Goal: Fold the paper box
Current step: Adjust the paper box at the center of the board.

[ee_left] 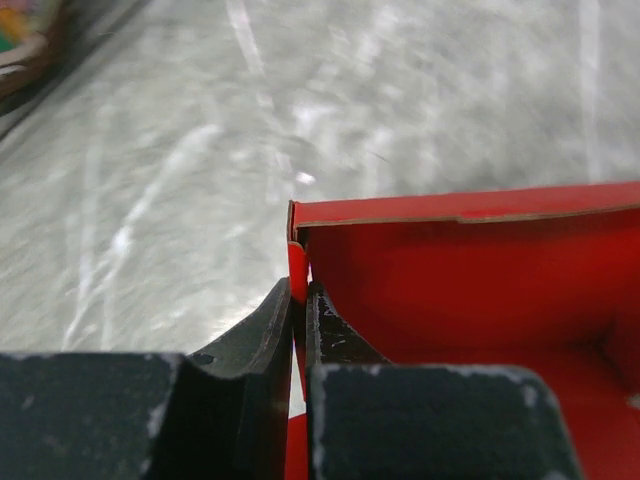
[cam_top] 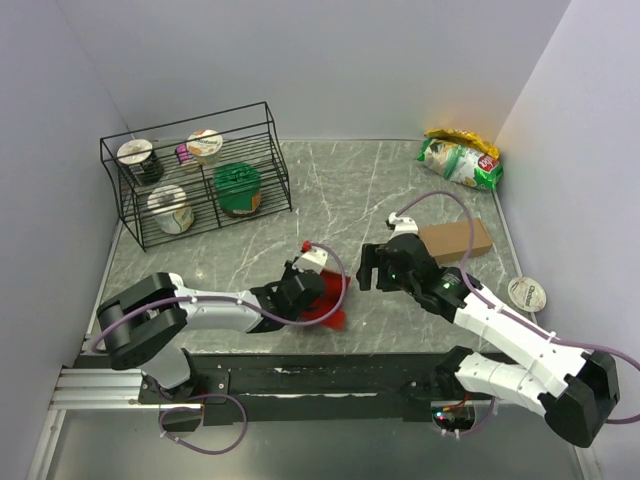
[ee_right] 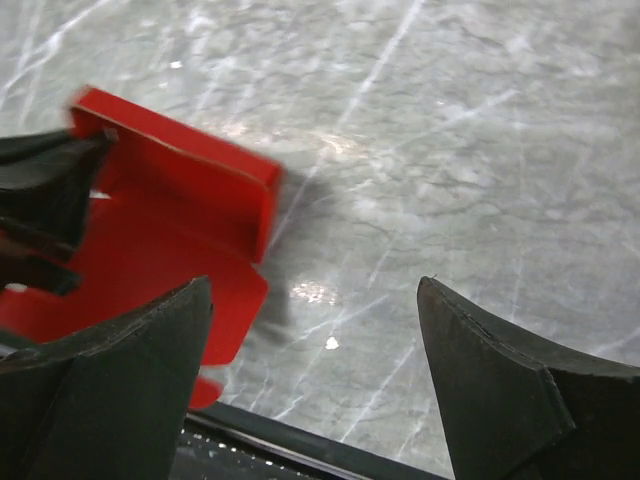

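The red paper box [cam_top: 325,305] is partly folded, with raised walls and loose flaps, near the table's front edge. My left gripper [cam_top: 303,292] is shut on one upright side wall of it; in the left wrist view the thin red wall [ee_left: 297,300] is pinched between the two fingers and the red inside [ee_left: 470,290] fills the right. My right gripper [cam_top: 366,270] is open and empty, just right of the box. In the right wrist view the box [ee_right: 170,230] lies at the left, beyond my left fingertip [ee_right: 150,350].
A black wire rack [cam_top: 195,175] with several cups stands at the back left. A brown cardboard box [cam_top: 458,240] lies behind my right arm. A snack bag [cam_top: 460,158] is at the back right and a round lid [cam_top: 527,292] at the right edge.
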Controlling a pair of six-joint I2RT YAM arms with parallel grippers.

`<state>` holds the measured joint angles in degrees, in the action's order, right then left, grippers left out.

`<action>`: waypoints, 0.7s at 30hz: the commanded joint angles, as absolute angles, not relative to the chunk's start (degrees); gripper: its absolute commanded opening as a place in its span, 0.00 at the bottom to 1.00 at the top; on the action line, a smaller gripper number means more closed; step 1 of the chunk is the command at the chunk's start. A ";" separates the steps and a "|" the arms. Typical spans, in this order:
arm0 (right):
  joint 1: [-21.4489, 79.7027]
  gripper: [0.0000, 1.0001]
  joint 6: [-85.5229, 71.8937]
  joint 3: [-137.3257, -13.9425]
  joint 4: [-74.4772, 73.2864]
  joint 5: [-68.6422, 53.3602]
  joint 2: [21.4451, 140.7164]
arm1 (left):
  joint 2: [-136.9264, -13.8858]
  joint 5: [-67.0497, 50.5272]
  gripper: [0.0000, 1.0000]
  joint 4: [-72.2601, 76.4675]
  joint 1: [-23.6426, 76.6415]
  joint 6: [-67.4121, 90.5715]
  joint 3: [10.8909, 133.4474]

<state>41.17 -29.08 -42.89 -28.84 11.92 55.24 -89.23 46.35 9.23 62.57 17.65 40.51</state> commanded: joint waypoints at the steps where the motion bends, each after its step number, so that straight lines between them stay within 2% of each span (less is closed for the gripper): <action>1: 41.05 0.90 -25.31 -44.12 -28.13 7.48 56.59 | -85.18 31.06 0.01 19.23 62.14 6.87 35.43; 2: 40.87 0.90 -25.40 -44.12 -27.95 7.21 56.95 | -84.64 22.85 0.01 20.47 61.36 5.12 34.98; 6: 37.54 0.91 -26.63 -43.77 -27.43 2.74 58.36 | -84.29 7.70 0.01 18.12 57.40 5.10 35.59; 12: 35.07 0.91 -27.60 -42.55 -26.19 -1.93 60.64 | -90.33 -3.68 0.01 8.11 52.74 3.78 44.45; 15: 34.54 0.92 -27.86 -40.79 -24.26 -3.34 60.65 | -92.02 -3.78 0.09 5.72 52.47 3.25 47.10; 17: 34.19 0.93 -28.04 -40.08 -23.30 -3.86 60.29 | -92.72 -3.51 0.24 4.57 52.30 3.69 48.77; 19: 33.93 0.93 -27.86 -39.29 -22.85 -4.31 59.94 | -93.16 -3.43 0.33 3.70 51.95 4.39 50.26; 21: 33.49 0.94 -27.78 -38.59 -22.50 -4.39 59.77 | -93.51 -3.43 0.38 2.64 51.42 4.92 51.41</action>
